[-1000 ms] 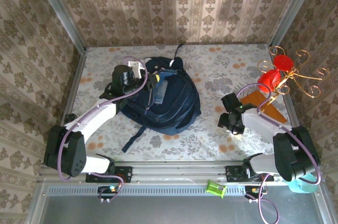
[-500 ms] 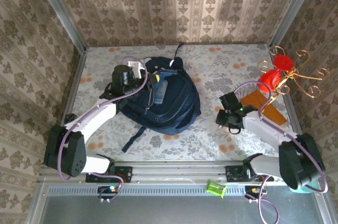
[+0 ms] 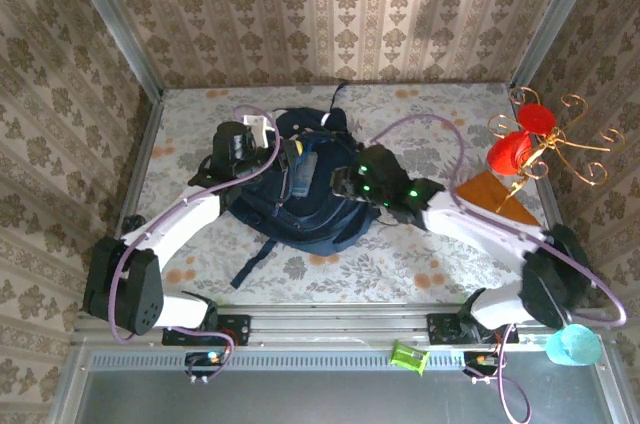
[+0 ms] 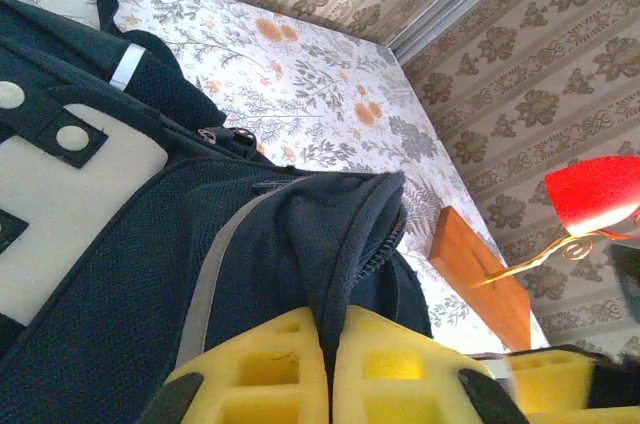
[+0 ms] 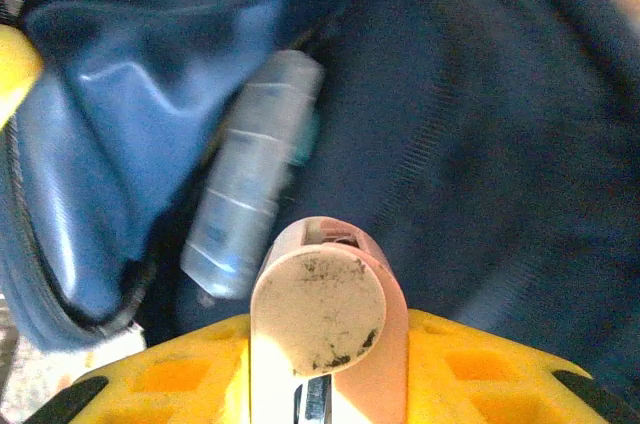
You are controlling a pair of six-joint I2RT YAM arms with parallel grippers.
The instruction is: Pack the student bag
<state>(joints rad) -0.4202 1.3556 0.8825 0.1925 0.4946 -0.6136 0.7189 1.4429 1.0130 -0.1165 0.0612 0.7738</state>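
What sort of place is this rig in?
Probably a staged robot test booth, not a real room: wallpapered panels between metal corner posts, a floral-covered table, and an aluminium rail along its near edge.

Colours noted. The student bag [image 3: 320, 204] is dark navy, with a white-and-grey patch [image 4: 60, 194] and a grey stripe [image 4: 212, 274]. Tabletop [image 3: 420, 264]: pale grey floral print, orange blossoms. Walls [image 3: 330, 4]: beige striped damask. Board [image 3: 485, 189]: orange-brown. Wire stand [image 3: 575, 149]: gold, bearing red pieces [image 3: 510, 152]. The left gripper [image 4: 330, 364] and right gripper [image 5: 328, 344] have yellow jaws. The cylinder [image 5: 325, 294] between the right jaws is pale pink, its cream end flecked black.
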